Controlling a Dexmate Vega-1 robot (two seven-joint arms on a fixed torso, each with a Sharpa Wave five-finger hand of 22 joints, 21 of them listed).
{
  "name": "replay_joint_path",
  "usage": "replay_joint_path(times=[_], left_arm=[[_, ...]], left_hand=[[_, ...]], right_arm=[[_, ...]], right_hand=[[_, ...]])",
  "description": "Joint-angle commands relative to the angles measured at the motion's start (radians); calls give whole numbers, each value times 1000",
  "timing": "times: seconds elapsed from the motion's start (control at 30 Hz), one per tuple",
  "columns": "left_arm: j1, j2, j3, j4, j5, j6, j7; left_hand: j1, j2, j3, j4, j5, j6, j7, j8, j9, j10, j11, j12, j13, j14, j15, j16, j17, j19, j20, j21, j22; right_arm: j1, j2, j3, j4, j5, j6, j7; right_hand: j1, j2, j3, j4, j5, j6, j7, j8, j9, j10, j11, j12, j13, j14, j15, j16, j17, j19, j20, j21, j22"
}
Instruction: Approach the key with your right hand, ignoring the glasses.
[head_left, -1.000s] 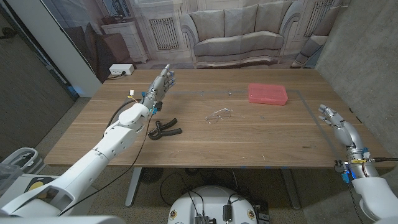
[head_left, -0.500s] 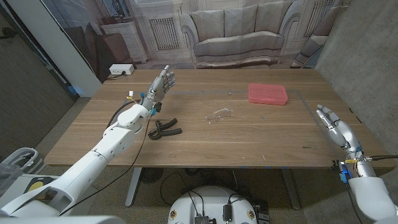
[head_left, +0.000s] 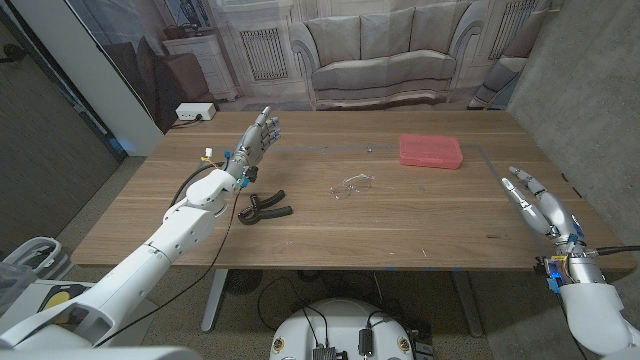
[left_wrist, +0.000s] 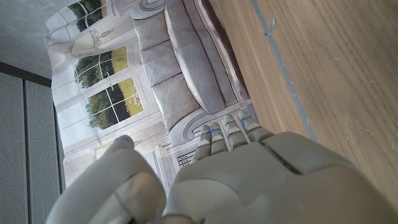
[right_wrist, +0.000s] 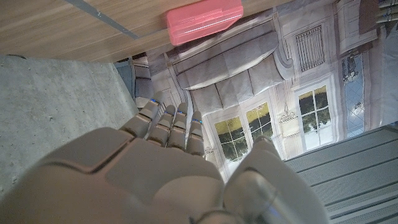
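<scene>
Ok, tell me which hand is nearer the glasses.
Left. The left hand is raised just left of the glasses; the right hand is far off at the table's right edge.

On the tabletop (head_left: 400, 215), glasses (head_left: 352, 184) lie near the middle. A clamp (head_left: 264, 208) lies to their left, slightly nearer. A flat case (head_left: 430, 151) sits far right. The left hand (head_left: 258, 136) is far left, the right hand (head_left: 537, 203) at the right edge.
</scene>
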Motion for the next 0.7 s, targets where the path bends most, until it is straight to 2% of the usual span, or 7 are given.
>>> replay_joint_path(times=[0.03, 0.2, 0.47, 0.57, 0.7], left_arm=[[21, 27, -12, -45, 17, 10, 27], [20, 33, -10, -51, 17, 24, 25], [18, 27, -8, -54, 20, 16, 27], [21, 26, -10, -55, 15, 12, 22], [30, 28, -14, -61, 15, 9, 29]], left_hand=[[1, 8, -1, 1, -3, 7, 0, 0, 5, 2, -5, -2, 2, 5, -2, -3, 2, 3, -22, -3, 4], [2, 8, -2, 0, -4, 6, 1, -1, 5, 3, -5, -2, 2, 5, -1, -3, 2, 2, -21, -4, 4], [2, 9, -3, 0, -4, 6, 0, -1, 5, 5, -5, -1, 2, 6, 0, -3, 2, 3, -22, -6, 4], [3, 9, -4, 0, -4, 7, 1, -1, 5, 4, -3, -2, 2, 6, -1, -3, 2, 2, -22, -6, 4], [3, 9, -4, 0, -4, 7, 1, -1, 5, 5, -4, -1, 2, 6, -2, -3, 2, 2, -22, -7, 4]], right_arm=[[-26, -3, -12, -34, -103, -76, -67], [-33, -12, -31, -49, -153, -108, -95], [-44, -34, -39, -59, -170, -136, -109], [-47, -37, -43, -60, -210, -163, -134], [-55, -48, -45, -62, -228, -183, -148]], right_hand=[[7, -5, -3, 0, 4, 2, -5, 6, 6, 9, 0, 9, 5, 14, 1, 0, 1, 10, -2, -4, 4], [8, -7, -4, -2, 6, 6, -7, 6, 6, 14, -1, 10, 5, 17, -1, 0, 1, 13, -1, -6, 4], [8, -8, -5, -3, 9, 8, -9, 6, 6, 18, -5, 10, 6, 22, -2, 0, 1, 17, -2, -8, 4], [10, -8, -5, -6, 11, 14, -7, 8, 7, 23, 3, 12, 6, 26, -5, 1, 0, 21, -4, -10, 4], [13, -8, -4, -8, 13, 20, -7, 9, 7, 27, -2, 13, 6, 30, -8, 1, 0, 24, -5, -11, 4]])
